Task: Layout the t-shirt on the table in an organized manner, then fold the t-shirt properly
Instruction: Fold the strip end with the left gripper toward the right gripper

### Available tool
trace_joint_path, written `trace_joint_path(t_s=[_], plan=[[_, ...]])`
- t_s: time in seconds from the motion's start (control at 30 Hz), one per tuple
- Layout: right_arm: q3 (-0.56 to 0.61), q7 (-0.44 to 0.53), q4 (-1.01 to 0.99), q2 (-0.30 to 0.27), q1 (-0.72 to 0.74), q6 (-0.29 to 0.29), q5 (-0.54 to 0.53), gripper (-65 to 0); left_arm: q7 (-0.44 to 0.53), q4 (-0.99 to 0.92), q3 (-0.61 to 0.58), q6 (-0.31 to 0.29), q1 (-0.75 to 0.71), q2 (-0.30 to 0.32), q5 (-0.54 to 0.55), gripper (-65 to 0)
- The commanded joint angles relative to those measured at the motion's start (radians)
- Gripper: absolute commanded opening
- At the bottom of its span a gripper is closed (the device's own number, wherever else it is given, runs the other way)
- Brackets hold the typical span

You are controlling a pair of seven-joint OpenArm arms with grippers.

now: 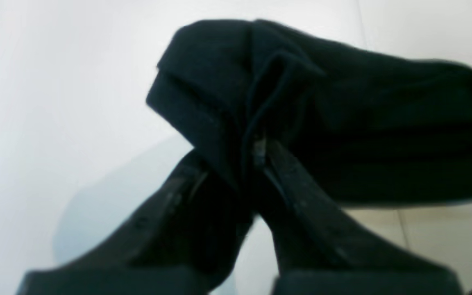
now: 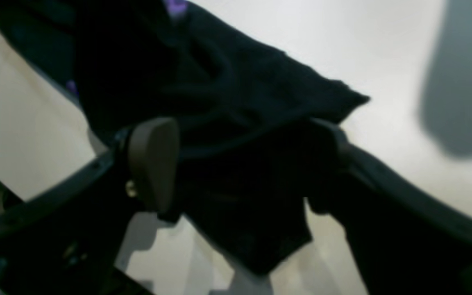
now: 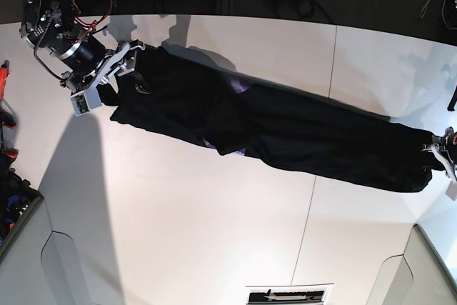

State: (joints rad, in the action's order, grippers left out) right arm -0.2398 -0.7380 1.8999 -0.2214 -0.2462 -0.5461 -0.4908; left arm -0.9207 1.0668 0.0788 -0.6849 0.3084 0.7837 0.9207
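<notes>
You are looking at the t-shirt lying as a long black band with only its right end held up, running across the table from the far left of the base view to its right edge. At the right edge of that view, the left gripper is pinching a bunched corner of the cloth; in the left wrist view its two dark fingers are meeting at their tips with folded fabric caught between them, so this hand is clamping the shirt. At the base view's upper left, the right gripper is standing with its jaws wide apart; the right wrist view is showing the shirt lying on the table below the open, empty fingers. That picture is dark and blurred, but the pads are not pressing the cloth, and the shirt is not hanging from this end. Near the middle of the band, small patches of purple are showing among the black folds. A thin dark seam line is crossing the white tabletop below the shirt.
</notes>
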Motion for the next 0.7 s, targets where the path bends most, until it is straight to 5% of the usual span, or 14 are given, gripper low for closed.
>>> trace_joint_path(t_s=[0.0, 0.27, 0.47, 0.5, 0.67], plan=[[-0.003, 0.030, 0.018, -0.008, 0.008, 0.000, -0.014, -19.9, -0.011, 0.066, 0.006, -0.013, 0.012, 0.018, 0.050, -65.0], [-0.003, 0.031, 0.018, -0.007, 0.007, 0.000, -0.014, -19.9, -0.046, 0.577, -0.037, -0.013, -0.140, -0.101, 0.101, -65.0], [-0.003, 0.029, 0.017, 0.023, 0.007, 0.001, 0.031, -19.9, 0.026, 0.608, -0.230, -0.013, -0.156, -0.230, -0.091, -65.0], [-0.003, 0.029, 0.017, 0.026, 0.007, 0.001, 0.027, -19.9, 0.050, 0.600, -0.259, -0.013, -0.156, -0.257, -0.149, -62.7], [-0.027, 0.032, 0.019, 0.027, 0.008, 0.004, 0.031, -20.1, 0.126, 0.511, -0.360, -0.013, -0.156, -0.340, -0.279, -26.1]])
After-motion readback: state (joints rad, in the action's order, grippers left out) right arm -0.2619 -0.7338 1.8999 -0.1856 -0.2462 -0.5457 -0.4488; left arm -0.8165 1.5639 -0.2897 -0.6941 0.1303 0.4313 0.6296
